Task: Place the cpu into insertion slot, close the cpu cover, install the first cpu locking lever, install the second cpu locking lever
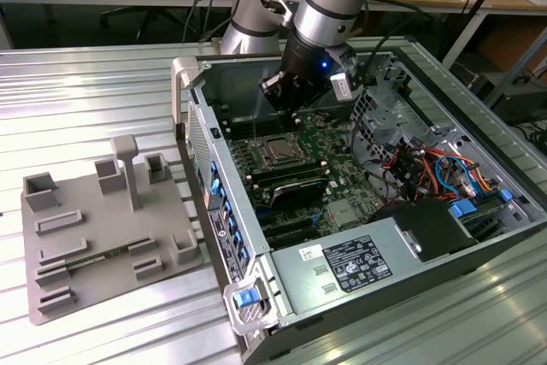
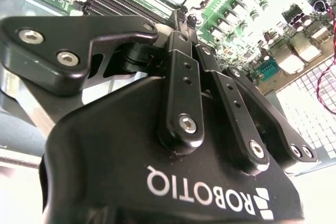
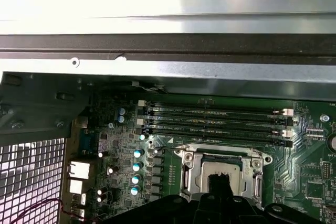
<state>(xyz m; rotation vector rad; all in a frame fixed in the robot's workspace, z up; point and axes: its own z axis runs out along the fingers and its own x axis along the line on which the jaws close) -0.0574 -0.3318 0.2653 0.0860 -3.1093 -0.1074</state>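
Inside the open computer case, in the exterior view, the gripper [image 1: 286,107] hangs just above the socket [image 1: 293,156]. In the second wrist view its jaws are pressed together. In the first wrist view the chip [image 3: 235,171] lies in the socket, the cover [image 3: 191,174] flat around it

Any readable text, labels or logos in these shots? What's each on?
Gripper: white maker's logo on its body, upside down; a brand mark, not quoted.
Power supply label: white sticker, print too small to read.
Memory slots: strips of print, too small to read.
Motherboard: white markings, too small to read.
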